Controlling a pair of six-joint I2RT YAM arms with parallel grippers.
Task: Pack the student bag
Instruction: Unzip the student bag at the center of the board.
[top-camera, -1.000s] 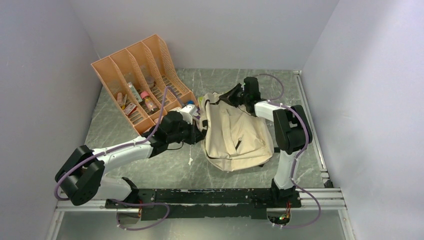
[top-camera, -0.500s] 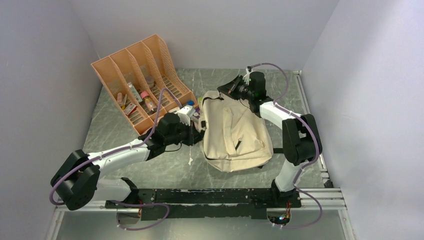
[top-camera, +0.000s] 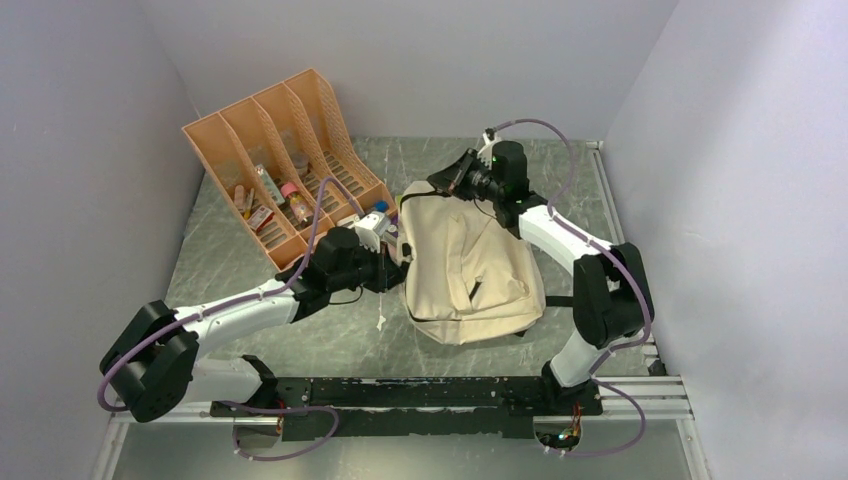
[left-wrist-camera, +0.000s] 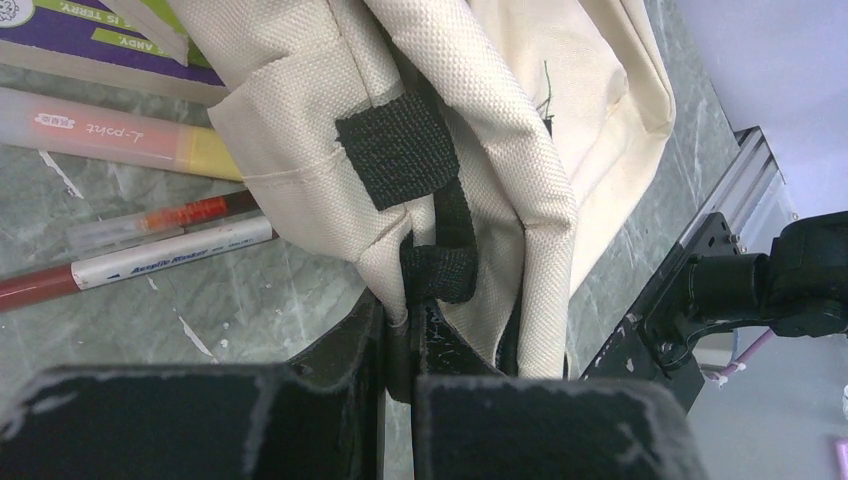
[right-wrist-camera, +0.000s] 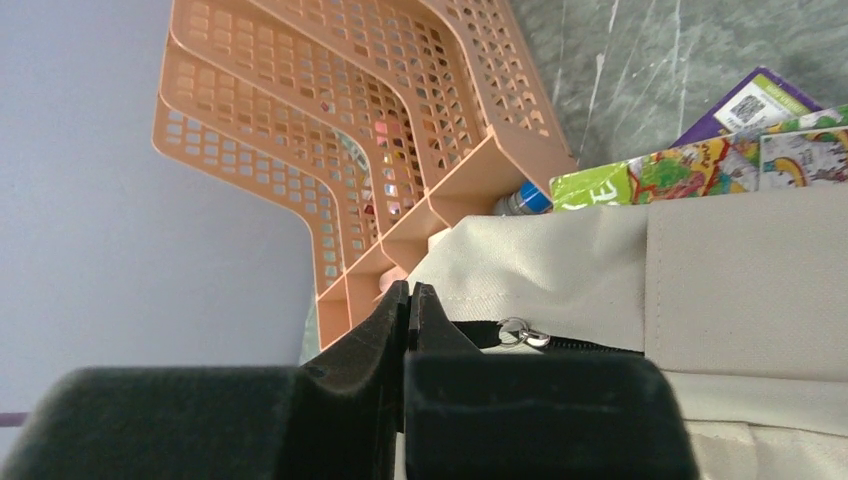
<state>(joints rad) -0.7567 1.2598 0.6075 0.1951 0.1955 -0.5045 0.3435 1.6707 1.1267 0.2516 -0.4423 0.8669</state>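
A grey-green marbled tabletop (top-camera: 340, 345) sits boxed in by plain pale walls (top-camera: 450, 60) at the far edge and on both sides. An orange file rack (top-camera: 300, 110) leans in the far left corner, with small items in its slots.

The cream bag (top-camera: 470, 270) lies flat a little right of the tabletop's middle, its top toward the far edge. The left hand (top-camera: 392, 262) is at the bag's left side. The wrist view shows its fingers closed on the fabric edge, where a black strap (left-wrist-camera: 440, 270) runs down between them. Just left of that edge, pens (left-wrist-camera: 150, 255) and an orange marker (left-wrist-camera: 130, 140) lie on the tabletop, and a purple book (left-wrist-camera: 80, 40) is partly under the bag.

The right hand (top-camera: 447, 185) is at the bag's top, at the end nearest the rack. Its fingers are closed, tips against the black zipper line with the metal zipper ring (right-wrist-camera: 520, 333) just beside them. Whether they pinch anything cannot be told.
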